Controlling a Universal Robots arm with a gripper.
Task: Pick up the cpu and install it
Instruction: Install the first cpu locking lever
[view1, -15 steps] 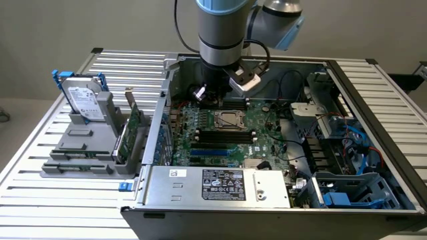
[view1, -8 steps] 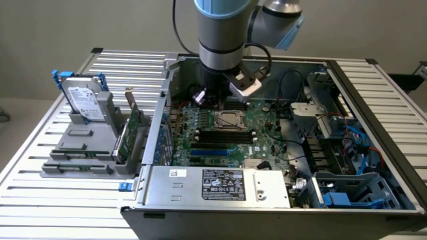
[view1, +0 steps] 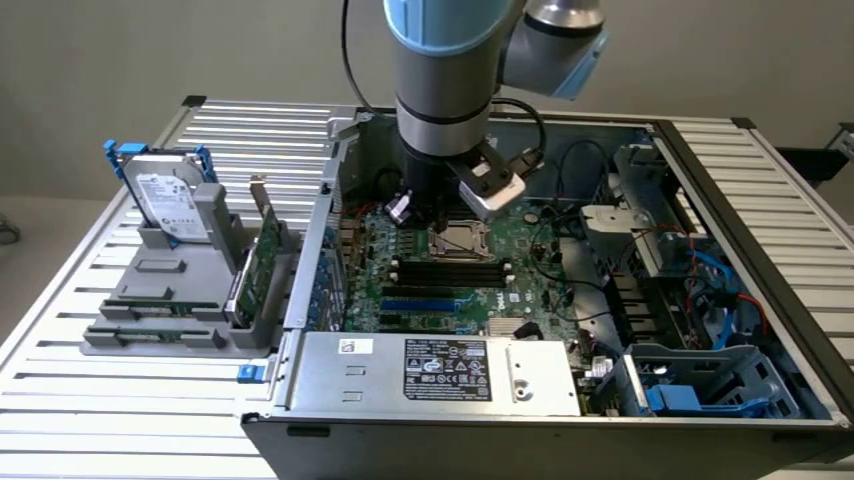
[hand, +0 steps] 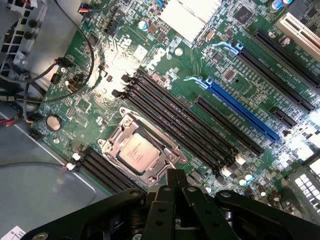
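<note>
The gripper (hand: 176, 176) is hovering clenched and empty just beside the socket (hand: 141, 154). The cpu (hand: 138, 151) is sitting in that socket on the motherboard (hand: 165, 85), centre of the exterior frame.

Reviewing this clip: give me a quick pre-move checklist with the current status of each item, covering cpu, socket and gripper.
1. cpu lying in the socket on the motherboard: ok, its silver top sits inside the metal frame.
2. cpu seated fully flat: cannot tell.
3. gripper empty: ok, fingers shut with nothing between them.
4. gripper apart from the cpu: ok in the wrist view, tips beside the socket.
5. Memory slots beside the socket free of cards: ok.
6. Loose cable away from the socket: ok.
</note>
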